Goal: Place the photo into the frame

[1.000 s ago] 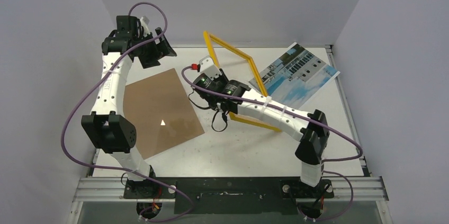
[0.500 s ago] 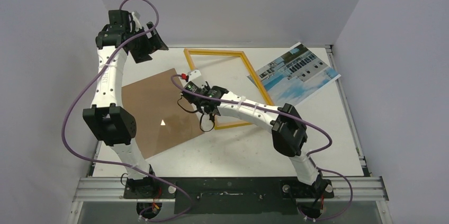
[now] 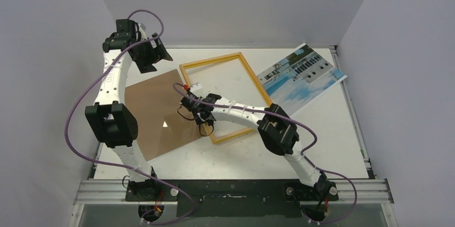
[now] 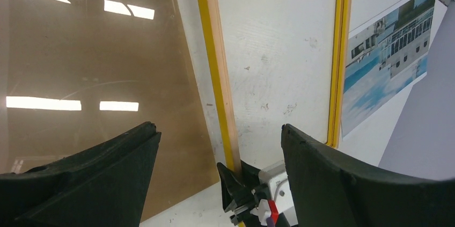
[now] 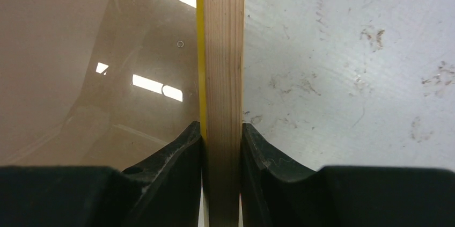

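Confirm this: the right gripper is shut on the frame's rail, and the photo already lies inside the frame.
Wrong about the photo. The right gripper is shut on the frame's rail, but the photo lies outside the frame, beside it, as the top external view shows.

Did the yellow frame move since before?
Yes. The frame tipped down flat and swung left, away from the photo, toward the brown board, gripped by the right tool.

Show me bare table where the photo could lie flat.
Bare table lies inside the frame, along the near strip in front of it, and at right, nearer than the photo. Crowded left: backing board, frame edge and the right end effector clamped on it.
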Available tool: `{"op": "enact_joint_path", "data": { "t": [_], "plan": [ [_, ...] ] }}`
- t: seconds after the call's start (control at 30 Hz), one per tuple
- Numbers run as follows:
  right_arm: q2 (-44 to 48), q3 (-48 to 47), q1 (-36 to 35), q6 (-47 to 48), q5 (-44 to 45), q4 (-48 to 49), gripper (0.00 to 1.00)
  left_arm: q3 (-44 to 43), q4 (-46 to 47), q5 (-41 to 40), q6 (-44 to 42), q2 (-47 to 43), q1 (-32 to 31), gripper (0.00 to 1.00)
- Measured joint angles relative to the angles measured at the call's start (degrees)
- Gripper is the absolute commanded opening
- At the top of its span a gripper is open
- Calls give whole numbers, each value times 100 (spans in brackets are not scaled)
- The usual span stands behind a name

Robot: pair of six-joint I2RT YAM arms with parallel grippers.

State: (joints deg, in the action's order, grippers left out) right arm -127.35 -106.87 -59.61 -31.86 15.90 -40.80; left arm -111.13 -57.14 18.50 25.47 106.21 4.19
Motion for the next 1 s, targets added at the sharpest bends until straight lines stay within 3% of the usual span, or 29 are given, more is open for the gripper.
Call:
{"op": "enact_joint_path", "data": {
  "t": [0.63, 1.0],
  "plan": [
    [-315, -219, 63, -474, -1080, 415, 30, 509, 190, 313, 186, 0, 0, 82],
    [-675, -625, 157, -514, -1742, 479, 33, 514, 195, 269, 258, -2, 0, 82]
  ]
}}
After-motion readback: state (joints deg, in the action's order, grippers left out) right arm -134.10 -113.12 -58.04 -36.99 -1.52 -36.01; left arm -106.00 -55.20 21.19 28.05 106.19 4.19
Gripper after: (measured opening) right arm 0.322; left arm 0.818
